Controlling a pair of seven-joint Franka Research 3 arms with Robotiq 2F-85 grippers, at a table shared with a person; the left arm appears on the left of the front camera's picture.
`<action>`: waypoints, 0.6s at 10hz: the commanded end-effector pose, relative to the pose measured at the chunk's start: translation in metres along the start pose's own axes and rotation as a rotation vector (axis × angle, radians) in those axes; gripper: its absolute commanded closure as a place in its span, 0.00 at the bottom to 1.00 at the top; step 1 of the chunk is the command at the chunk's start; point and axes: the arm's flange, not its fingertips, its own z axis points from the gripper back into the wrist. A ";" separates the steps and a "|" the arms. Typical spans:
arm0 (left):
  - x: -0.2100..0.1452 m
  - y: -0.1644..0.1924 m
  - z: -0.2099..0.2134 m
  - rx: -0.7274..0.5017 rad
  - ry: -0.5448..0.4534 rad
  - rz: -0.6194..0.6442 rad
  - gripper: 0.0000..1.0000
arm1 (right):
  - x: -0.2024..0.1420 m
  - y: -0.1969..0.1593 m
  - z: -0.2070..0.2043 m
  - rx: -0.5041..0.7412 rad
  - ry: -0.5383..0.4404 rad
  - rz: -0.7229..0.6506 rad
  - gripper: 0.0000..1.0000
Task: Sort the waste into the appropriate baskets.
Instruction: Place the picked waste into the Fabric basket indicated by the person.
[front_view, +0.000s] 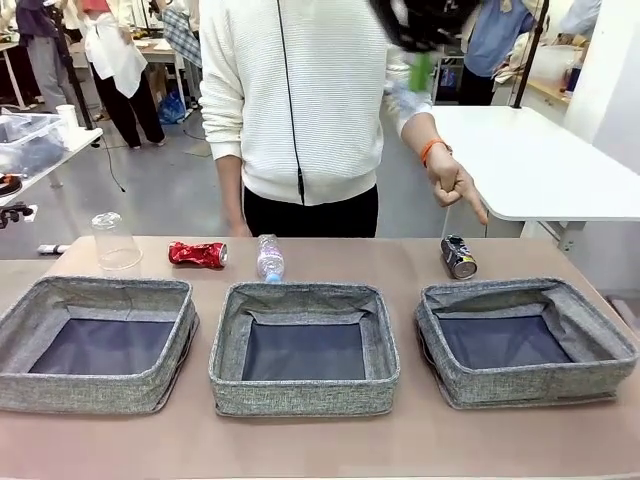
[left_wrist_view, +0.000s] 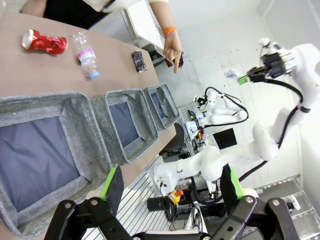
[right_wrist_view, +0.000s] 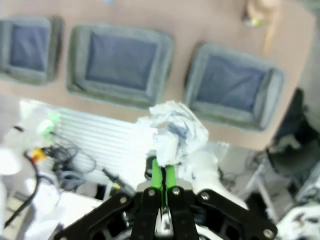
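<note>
R gripper (right_wrist_view: 162, 169), shut tight on crumpled paper ball (right_wrist_view: 172, 131), hangs above three baskets (front_view: 300, 396); blurred, cut off at top edge in front view. L gripper (left_wrist_view: 171, 186) spread wide, empty.

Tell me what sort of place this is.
Most likely a robotics lab or workshop. A white robot arm stands beside a brown table with three grey baskets, and a white work table and other people show behind.
</note>
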 end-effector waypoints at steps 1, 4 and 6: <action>0.001 -0.002 -0.001 -0.017 -0.007 -0.023 0.00 | -0.069 -0.076 -0.106 0.043 -0.032 -0.017 0.99; 0.001 -0.002 -0.001 -0.017 -0.007 -0.023 0.00 | -0.103 -0.150 -0.186 0.122 -0.064 -0.005 0.99; 0.001 -0.002 -0.001 -0.017 -0.007 -0.023 0.00 | -0.110 -0.186 -0.238 0.195 -0.129 -0.146 0.99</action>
